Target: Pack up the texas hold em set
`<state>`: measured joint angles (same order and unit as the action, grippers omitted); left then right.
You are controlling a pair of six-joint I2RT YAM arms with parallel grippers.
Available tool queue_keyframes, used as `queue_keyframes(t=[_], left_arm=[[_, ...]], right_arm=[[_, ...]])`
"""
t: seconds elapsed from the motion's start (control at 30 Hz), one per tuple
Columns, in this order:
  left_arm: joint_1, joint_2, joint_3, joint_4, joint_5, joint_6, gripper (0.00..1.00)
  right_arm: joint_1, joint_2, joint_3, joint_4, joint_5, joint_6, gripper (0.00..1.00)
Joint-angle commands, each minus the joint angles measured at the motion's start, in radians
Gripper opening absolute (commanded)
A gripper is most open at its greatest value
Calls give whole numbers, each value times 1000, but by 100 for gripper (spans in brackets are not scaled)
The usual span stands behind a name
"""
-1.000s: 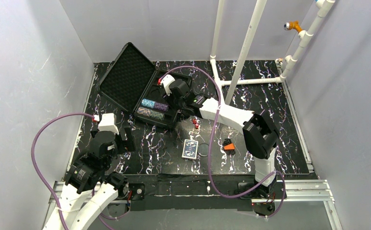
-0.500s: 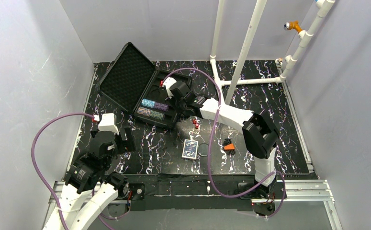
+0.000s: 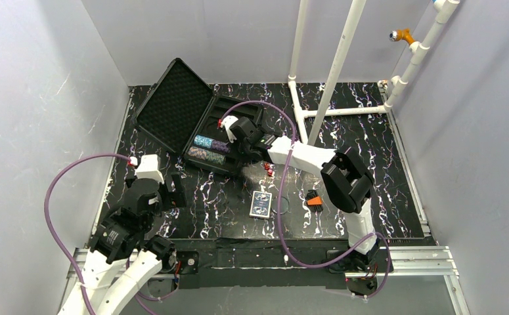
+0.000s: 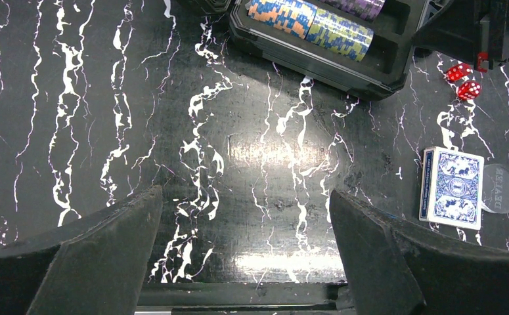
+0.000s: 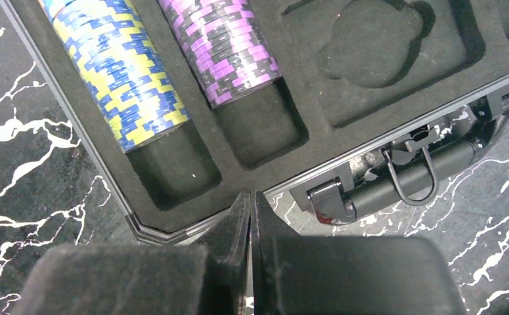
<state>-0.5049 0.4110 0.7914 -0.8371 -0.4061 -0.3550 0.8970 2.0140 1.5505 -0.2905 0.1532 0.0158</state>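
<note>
right fingers [image 5: 228, 230]: pressed together with nothing between them, over the near rim of the black case [image 3: 173, 108], bottom centre of the wrist view.
change: a second ago they stood partly apart above the tray; now they are shut and the arm has drawn slightly back.
left fingers [image 4: 107, 243]: spread wide, empty, over bare surface [image 4: 251, 151].
chip rolls [image 5: 130, 79]: lying in tray slots, upper left.
still out: card deck [image 4: 453, 187] and round disc [image 4: 501, 188], right edge.
reading: chips probably settled; deck likely next.
</note>
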Motion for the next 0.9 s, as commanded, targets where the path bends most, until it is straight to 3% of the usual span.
queue_keyframes(t=[0.0, 0.4, 0.87], left_arm=[[6, 28, -6, 7, -1, 10, 98], [17, 48, -6, 9, -3, 12, 98], [23, 47, -7, 10, 1, 13, 98]], right_arm=[[-4, 16, 51, -7, -44, 12, 6], [-4, 79, 118, 8, -144, 30, 6], [-4, 123, 174, 67, -145, 44, 6]])
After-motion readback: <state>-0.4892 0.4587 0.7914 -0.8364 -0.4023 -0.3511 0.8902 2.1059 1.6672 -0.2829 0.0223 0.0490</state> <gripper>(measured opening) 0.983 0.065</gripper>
